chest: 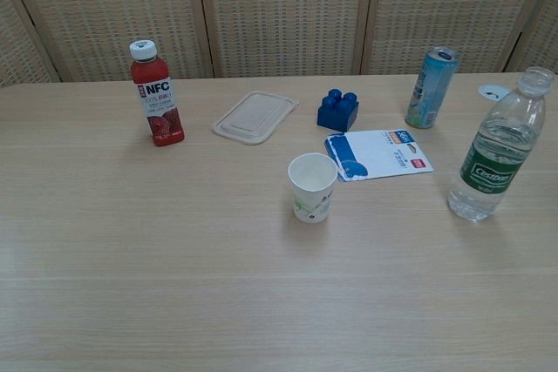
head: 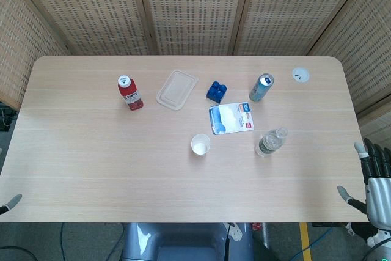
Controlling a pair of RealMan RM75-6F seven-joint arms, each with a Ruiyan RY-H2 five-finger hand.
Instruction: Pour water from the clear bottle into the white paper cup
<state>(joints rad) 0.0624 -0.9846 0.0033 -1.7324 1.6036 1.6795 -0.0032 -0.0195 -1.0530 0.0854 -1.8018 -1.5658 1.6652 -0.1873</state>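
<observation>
The clear water bottle (head: 270,142) (chest: 500,150) stands upright with a green label, right of the table's middle, and no cap shows on its neck. The white paper cup (head: 200,145) (chest: 312,186) stands upright and looks empty, some way to the bottle's left. My right hand (head: 372,178) hangs off the table's right front corner with its fingers spread, holding nothing and well clear of the bottle. Only a fingertip of my left hand (head: 9,203) shows, at the table's left front edge. The chest view shows neither hand.
A red juice bottle (head: 129,92) (chest: 156,98) stands at the back left. Behind the cup lie a clear plastic lid (head: 177,90), a blue brick (head: 216,91), a blue-and-white packet (head: 232,118) and an upright can (head: 261,87). A small white disc (head: 300,75) lies at the back right.
</observation>
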